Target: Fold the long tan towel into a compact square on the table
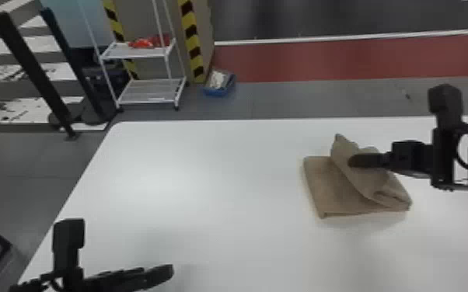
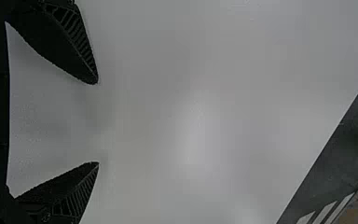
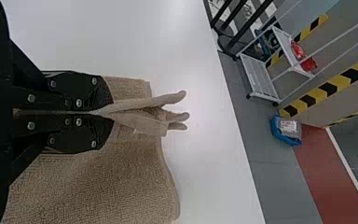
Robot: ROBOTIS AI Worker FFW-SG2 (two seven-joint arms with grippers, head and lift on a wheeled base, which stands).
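A late fold was judged to be in hand: the tan terry-cloth towel was seen on the robot's R side of the smooth white worktop, prob. part-folded, w/ a flap raised & creased over a flatter base. The flap was pinched betw. the closed fingers of the black R gripper. The black L gripper was held open, w/ nothing gripped, over bare worktop near the robot. Next, the flap was prob. to be laid over the base, edges matched, then released & smoothed; bunching at the pinch was a risk. No. of layers pinched couldn't be told; underside of flap was hidden, & part of the L arm was cut off at the head view's bottom edge.
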